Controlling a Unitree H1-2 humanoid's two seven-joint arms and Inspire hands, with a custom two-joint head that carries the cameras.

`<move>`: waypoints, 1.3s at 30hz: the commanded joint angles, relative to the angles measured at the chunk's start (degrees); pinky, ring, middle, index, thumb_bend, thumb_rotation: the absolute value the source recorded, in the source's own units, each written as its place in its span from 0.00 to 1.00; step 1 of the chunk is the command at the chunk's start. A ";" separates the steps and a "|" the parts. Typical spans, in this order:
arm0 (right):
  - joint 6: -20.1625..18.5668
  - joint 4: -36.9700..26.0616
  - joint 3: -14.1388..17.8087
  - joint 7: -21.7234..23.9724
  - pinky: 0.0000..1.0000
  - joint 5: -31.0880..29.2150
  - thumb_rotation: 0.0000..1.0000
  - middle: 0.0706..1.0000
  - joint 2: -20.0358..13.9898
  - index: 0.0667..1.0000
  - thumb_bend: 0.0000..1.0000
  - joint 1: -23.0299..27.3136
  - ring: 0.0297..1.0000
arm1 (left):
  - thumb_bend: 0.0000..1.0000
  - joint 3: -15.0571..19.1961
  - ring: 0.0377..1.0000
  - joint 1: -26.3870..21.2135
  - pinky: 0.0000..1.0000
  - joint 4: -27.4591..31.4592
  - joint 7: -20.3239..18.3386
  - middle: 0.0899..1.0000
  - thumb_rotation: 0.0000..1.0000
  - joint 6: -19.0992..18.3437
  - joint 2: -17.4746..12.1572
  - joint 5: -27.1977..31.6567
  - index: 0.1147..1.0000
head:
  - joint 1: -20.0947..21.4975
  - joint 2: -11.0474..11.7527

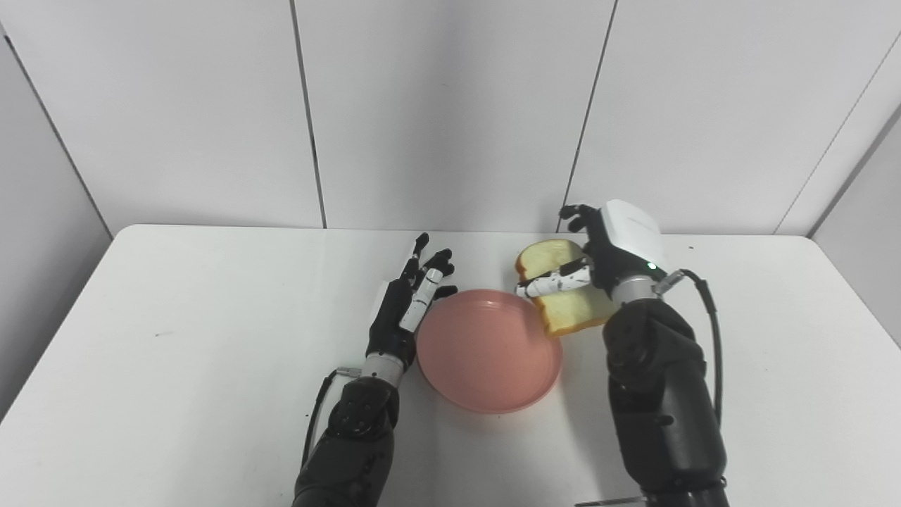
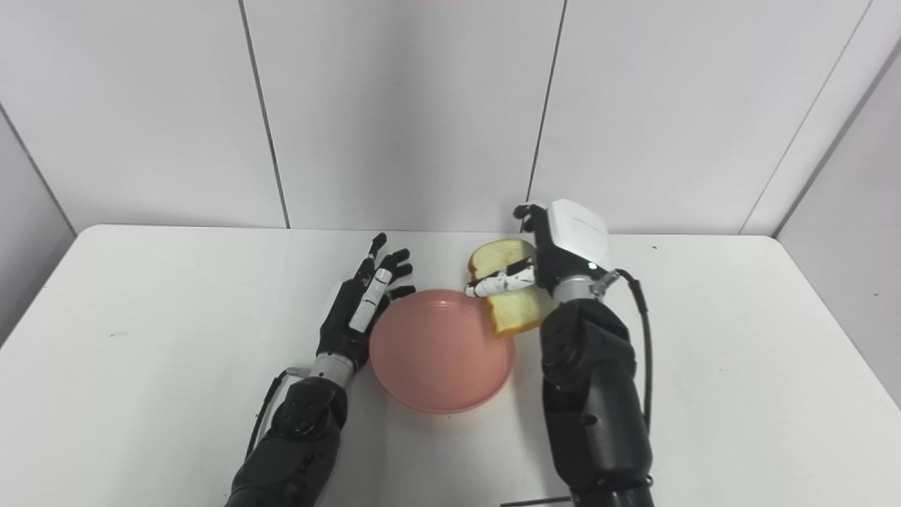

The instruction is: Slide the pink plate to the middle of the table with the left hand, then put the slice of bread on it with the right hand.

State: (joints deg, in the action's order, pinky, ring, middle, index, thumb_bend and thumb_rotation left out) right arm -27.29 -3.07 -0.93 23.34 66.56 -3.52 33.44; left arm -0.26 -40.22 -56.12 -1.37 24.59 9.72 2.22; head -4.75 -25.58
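Observation:
The pink plate [image 1: 488, 351] lies flat near the middle of the white table [image 1: 176, 338]. My left hand [image 1: 412, 301] rests along the plate's left rim, open, its fingers spread and pointing away from me. A slice of bread [image 1: 563, 285] with a tan crust is held tilted just past the plate's far right rim. My right hand [image 1: 605, 250] is shut on the bread, thumb across its upper face and fingers behind it. The bread's lower corner hangs close to the plate's edge.
White wall panels [image 1: 450, 105] stand right behind the table's far edge. My right forearm [image 1: 658, 394] rises beside the plate on its right. A black cable [image 1: 711, 331] loops off that wrist.

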 commanded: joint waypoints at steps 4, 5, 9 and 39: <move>0.39 -0.74 -0.95 -2.48 0.31 -0.58 0.28 0.66 2.35 0.72 0.99 2.68 0.45 | 0.84 -0.52 0.82 2.20 0.70 -1.27 0.59 0.87 0.76 1.07 0.74 -0.57 0.96 | -0.07 -0.07; 0.39 -0.64 -1.16 -2.61 0.31 -0.61 0.27 0.67 2.63 0.71 0.98 2.44 0.46 | 0.85 -0.59 0.82 2.19 0.69 -1.33 0.82 0.86 0.77 1.15 0.71 -0.72 0.95 | -0.07 -0.07; 0.39 -0.58 -2.47 -2.44 0.32 0.08 0.27 0.72 3.79 0.73 0.98 0.95 0.48 | 0.86 -0.99 0.81 2.63 0.68 -0.65 1.23 0.85 0.79 1.54 0.50 -1.30 0.95 | -0.86 -0.80; 0.81 1.20 -8.24 -10.44 0.32 -3.82 0.31 0.69 5.11 0.74 0.93 -7.06 0.48 | 0.77 -1.68 0.84 4.17 0.65 1.64 1.35 0.84 0.94 -0.18 0.20 -1.32 0.93 | 0.32 -2.28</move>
State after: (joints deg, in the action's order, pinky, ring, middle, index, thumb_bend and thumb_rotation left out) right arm -27.29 -0.63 -8.74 15.68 63.61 1.70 24.73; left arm -1.81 -38.50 -52.91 -0.12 23.94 9.74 1.27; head -4.39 -28.04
